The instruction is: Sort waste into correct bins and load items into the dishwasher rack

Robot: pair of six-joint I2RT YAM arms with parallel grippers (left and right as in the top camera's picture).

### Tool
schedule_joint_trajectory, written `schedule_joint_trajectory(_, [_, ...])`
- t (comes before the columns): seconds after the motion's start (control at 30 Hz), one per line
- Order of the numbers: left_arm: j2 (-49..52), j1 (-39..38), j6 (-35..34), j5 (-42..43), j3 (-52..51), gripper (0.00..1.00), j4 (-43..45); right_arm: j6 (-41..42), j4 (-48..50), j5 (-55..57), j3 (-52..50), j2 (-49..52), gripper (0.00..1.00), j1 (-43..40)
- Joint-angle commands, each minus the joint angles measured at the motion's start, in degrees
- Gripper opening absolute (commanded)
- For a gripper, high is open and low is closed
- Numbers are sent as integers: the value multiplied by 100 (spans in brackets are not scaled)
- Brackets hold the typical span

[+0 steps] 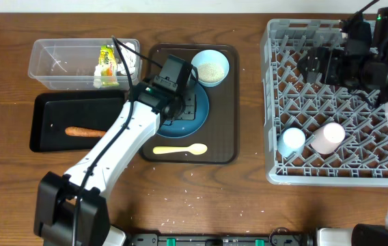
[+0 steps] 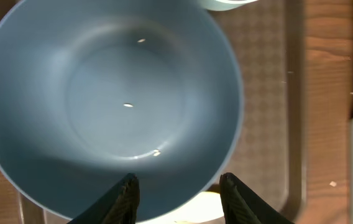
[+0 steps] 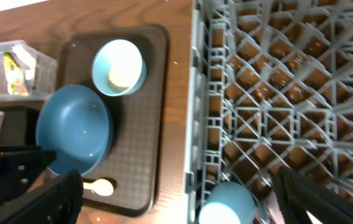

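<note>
Bright, even light from above; soft glare low inside the plate (image 2: pixel 111 81), dim shading along its left wall.

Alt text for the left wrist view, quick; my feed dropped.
A dark blue plate with a few rice grains fills the view, sitting on a brown tray. The left gripper hangs open over its near rim.

White-shelled left arm (image 1: pixel 105 154) with black joints and black-fingered left pincer (image 2: pixel 179 190).
</note>
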Motion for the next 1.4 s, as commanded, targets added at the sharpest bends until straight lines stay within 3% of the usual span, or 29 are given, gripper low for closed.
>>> schedule_joint_trajectory(0.0, [66,87,-297,-579,-42,45,-22,225,221,-153,-162,9,92,396])
schedule_joint_trajectory(0.27, [-518,551,-339,-966,197,49,-393,1735,2122,896,-1357,15,83,1825])
schedule_joint_trajectory(0.53, [-1156,1196,-339,-966,197,50,-837,2380,3560,1915,-2389,247,74,2942])
schedule_joint_trajectory(1.03, [-1174,1517,-337,-968,195,51,-981,3209,4478,1493,-2463,2205,68,3333])
schedule_joint_trajectory(1.37, [-1174,1517,-337,-968,173,51,-984,3178,4599,1405,-2463,2710,36,3338])
